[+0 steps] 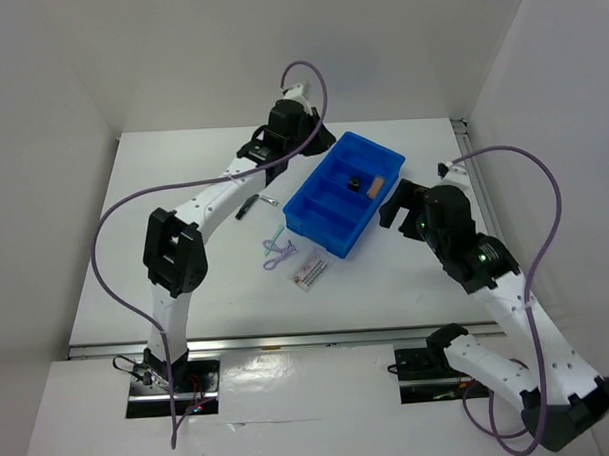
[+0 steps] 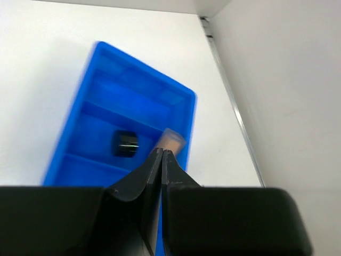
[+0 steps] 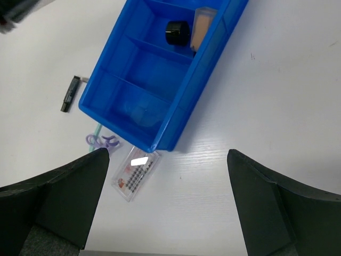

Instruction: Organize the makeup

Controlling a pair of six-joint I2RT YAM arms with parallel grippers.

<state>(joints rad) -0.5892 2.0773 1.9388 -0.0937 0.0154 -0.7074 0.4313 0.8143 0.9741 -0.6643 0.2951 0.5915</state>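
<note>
Now the left gripper [image 2: 161, 154] hangs pinched closed, empty, above the blue tray [image 3: 200, 85] holding the tan-and-black piece [image 3: 201, 26], while the right gripper [image 1: 396, 207] gapes wide, poised beside the tray.

the left arm [image 1: 213, 196] stretches far forward from its base, bent at a raised elbow, and the left gripper [image 2: 161, 154] has both fingers pressed flat together. the right arm [image 1: 512, 306] folds back at its elbow; the right gripper [image 3: 168, 197] points more sideways than down, fingers spread wide.
</note>
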